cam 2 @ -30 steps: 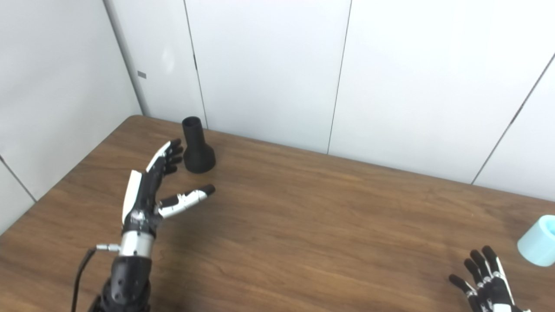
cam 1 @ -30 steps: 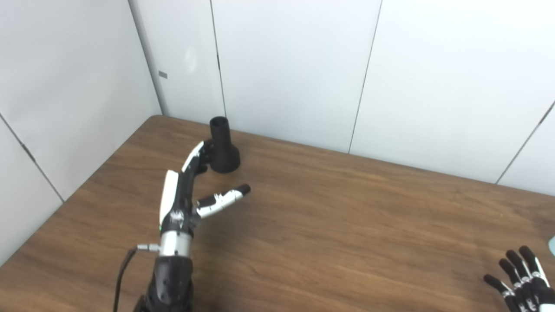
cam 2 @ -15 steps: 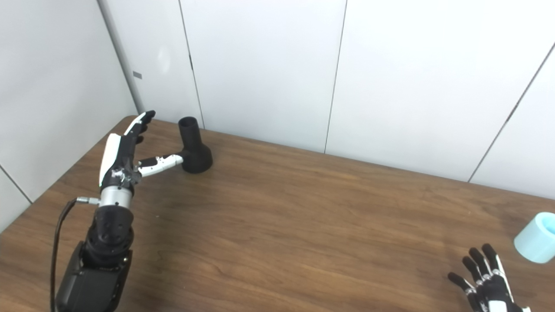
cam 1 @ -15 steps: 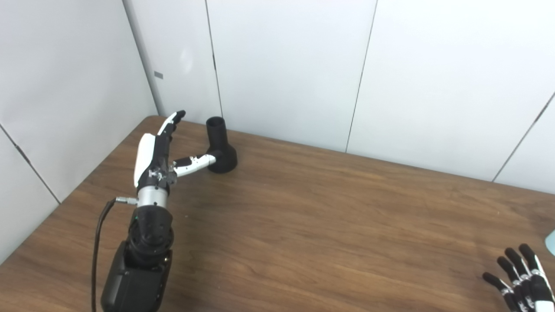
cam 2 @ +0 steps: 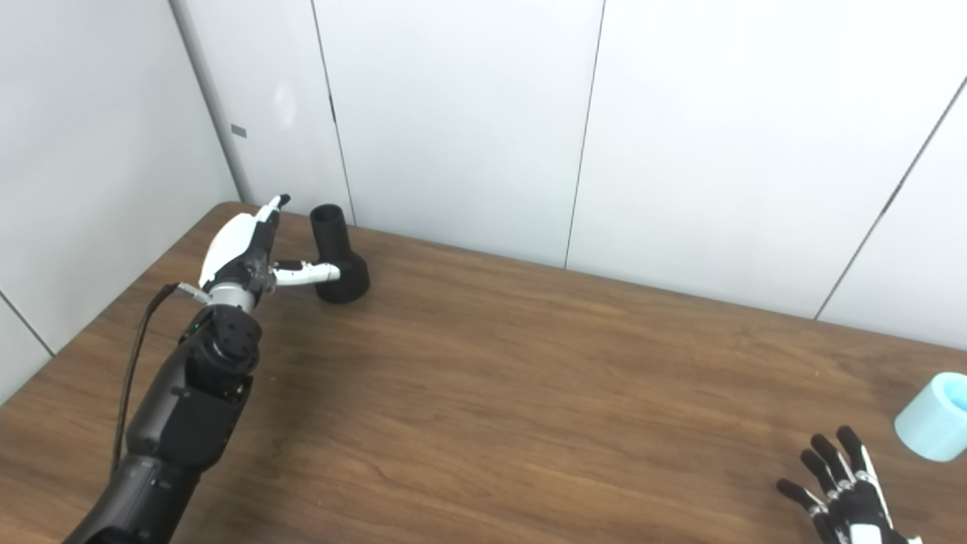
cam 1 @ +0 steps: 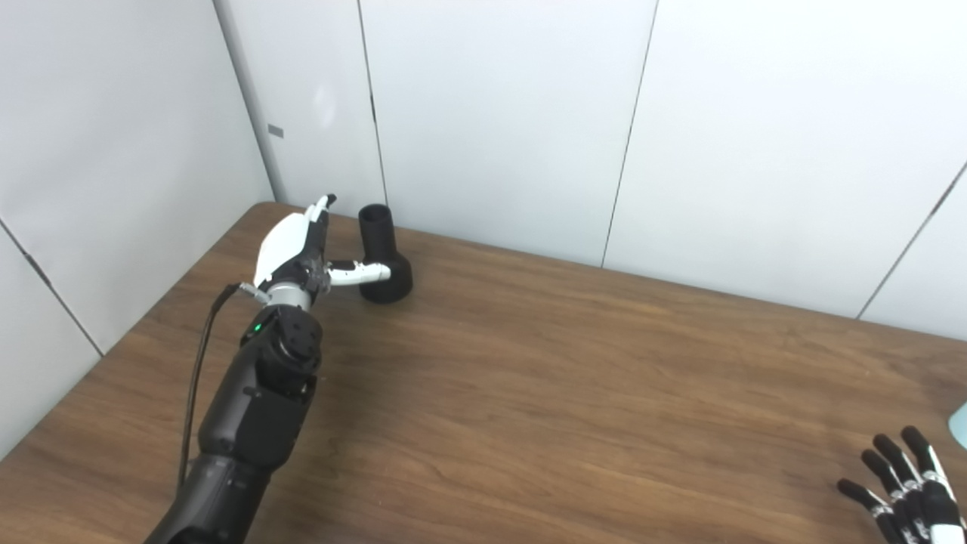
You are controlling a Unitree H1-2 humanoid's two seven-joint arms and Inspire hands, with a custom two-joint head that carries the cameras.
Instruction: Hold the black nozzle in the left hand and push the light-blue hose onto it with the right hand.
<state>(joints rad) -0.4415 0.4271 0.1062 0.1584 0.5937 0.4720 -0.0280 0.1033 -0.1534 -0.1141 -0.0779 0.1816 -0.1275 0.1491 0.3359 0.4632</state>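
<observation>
Wood-grain table [cam 1: 529,393] set in a corner of white wall panels [cam 1: 491,121]. Far left: left hand [cam 1: 291,249] spread, holding nothing, thumb across the upright black nozzle [cam 1: 383,255]. Near right: right hand [cam 2: 846,502] splayed, empty, beside the light-blue hose [cam 2: 935,417].

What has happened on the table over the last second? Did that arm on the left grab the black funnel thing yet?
The left hand has reached away from the robot, up to the black nozzle; its thumb now crosses in front of the flared base. The fingers are apart, so nothing is grasped yet. The nozzle stands upright where it was, the light-blue hose has not moved, and the right hand waits open beside it.
</observation>
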